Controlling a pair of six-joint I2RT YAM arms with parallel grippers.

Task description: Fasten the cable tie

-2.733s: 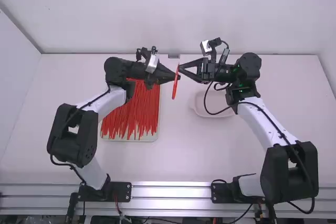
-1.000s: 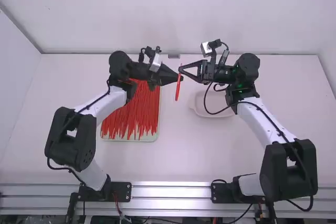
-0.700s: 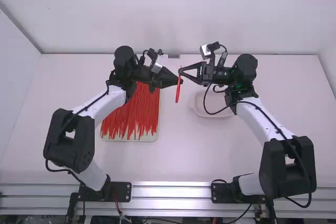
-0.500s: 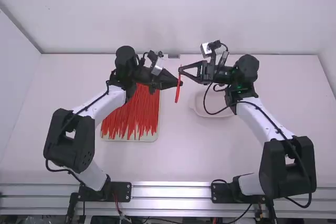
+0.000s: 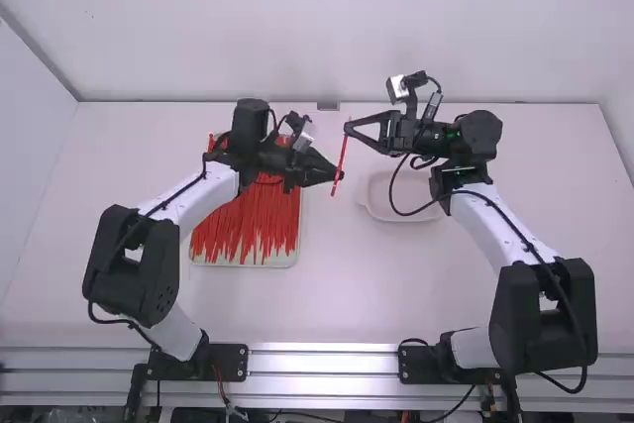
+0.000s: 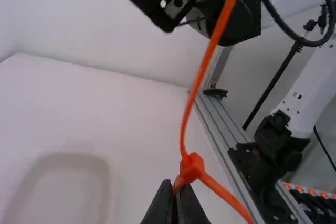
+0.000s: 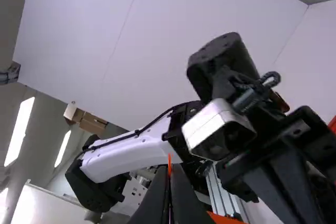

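The left gripper point(image 6: 174, 192) is pinched shut on a thin red-orange plastic cable tie point(image 6: 203, 72) right beside its head; the right gripper point(image 5: 347, 129) pinches its upper end. The tie hangs above the middle of the white tabletop point(image 5: 396, 284), toward its far edge.

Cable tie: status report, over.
Left claw shut on the cable tie just by its head. Right claw shut on its strap, tie held in the air. Below: tray of spare ties and white dish, not touching.
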